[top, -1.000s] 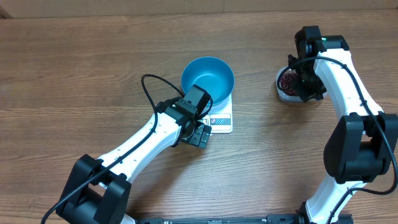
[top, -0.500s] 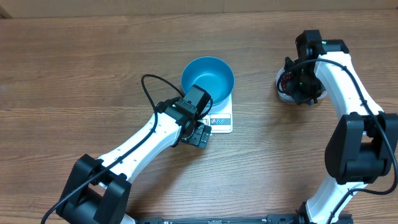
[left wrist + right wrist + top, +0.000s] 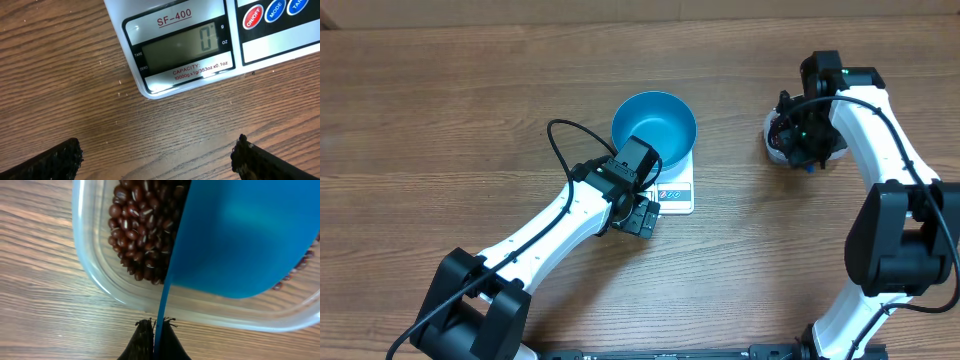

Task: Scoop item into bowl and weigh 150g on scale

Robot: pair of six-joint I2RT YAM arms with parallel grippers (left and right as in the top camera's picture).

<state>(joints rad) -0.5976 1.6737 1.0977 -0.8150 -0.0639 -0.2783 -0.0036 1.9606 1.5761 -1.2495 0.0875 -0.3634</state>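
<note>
Beans point(image 3: 137, 225) in tub point(image 3: 100, 286) | right fingers point(image 3: 142, 342) pinch scoop point(image 3: 240, 235) | left fingers point(image 3: 55, 161) spread

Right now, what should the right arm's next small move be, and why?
Probably push the scoop deeper into the beans to fill it: the right gripper grips its handle, it sits in the tub, the bowl is empty, the scale reads zero.

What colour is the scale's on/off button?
The on/off button is red with white lettering, clearest in the left wrist view.
</note>
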